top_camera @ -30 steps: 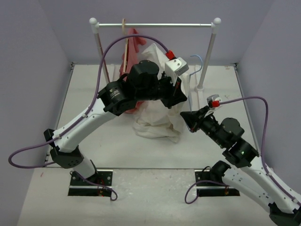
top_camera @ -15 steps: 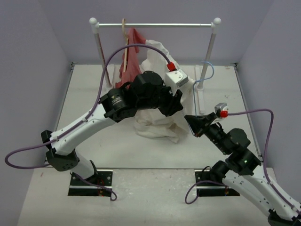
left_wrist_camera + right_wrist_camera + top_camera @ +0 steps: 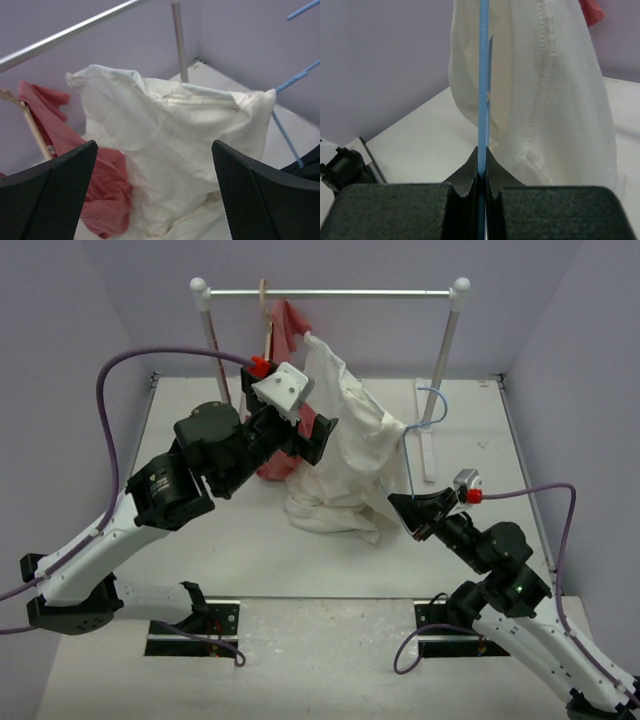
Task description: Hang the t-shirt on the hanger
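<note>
The cream t-shirt (image 3: 345, 440) hangs draped over the light-blue wire hanger (image 3: 436, 406), with its lower part heaped on the table. My right gripper (image 3: 405, 508) is shut on the hanger's wire (image 3: 483, 75) from below, and the t-shirt (image 3: 555, 90) hangs just left of my right gripper (image 3: 481, 152). My left gripper (image 3: 318, 435) stands open to the left of the t-shirt, not touching it. From the left wrist, my left gripper (image 3: 154, 147) frames the t-shirt (image 3: 170, 135) between wide fingers, and the hanger (image 3: 287, 135) pokes out at its right shoulder.
A clothes rack with a metal rail (image 3: 330, 293) and two white posts (image 3: 445, 360) stands at the back. A red garment (image 3: 285, 335) hangs on it from a wooden hanger, beside the t-shirt. Purple walls close in the table on three sides.
My left gripper has opened, let go of the t-shirt and drawn back to the left. The right gripper has shifted slightly nearer with the hanger. The t-shirt now hangs spread.
</note>
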